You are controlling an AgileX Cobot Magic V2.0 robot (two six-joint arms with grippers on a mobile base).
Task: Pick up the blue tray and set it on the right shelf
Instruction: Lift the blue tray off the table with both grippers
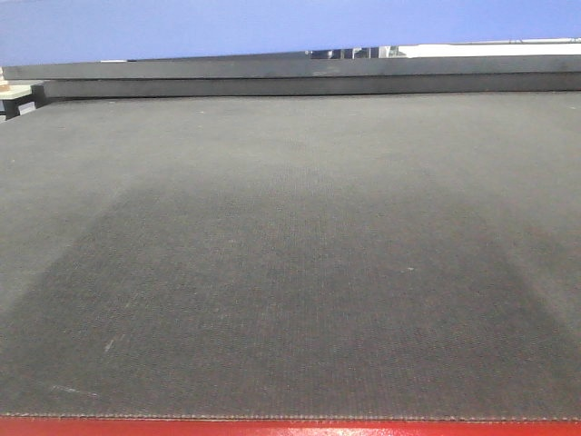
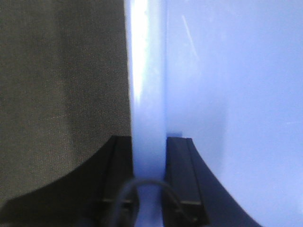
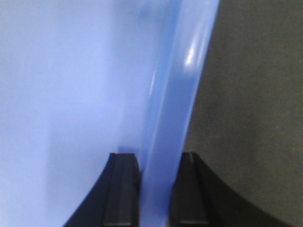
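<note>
Now I'm holding the blue tray (image 2: 236,94) by its rims.
My left end effector (image 2: 149,144) is clamping one rolled rim and my right end effector (image 3: 157,161) is clamping the rim on the other side. The tray is showing above the far edge of the dark worktop (image 1: 290,272).

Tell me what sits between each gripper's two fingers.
The rim of the tray: pinched by the left gripper in the left wrist view, by the right gripper in the right wrist view.
</note>
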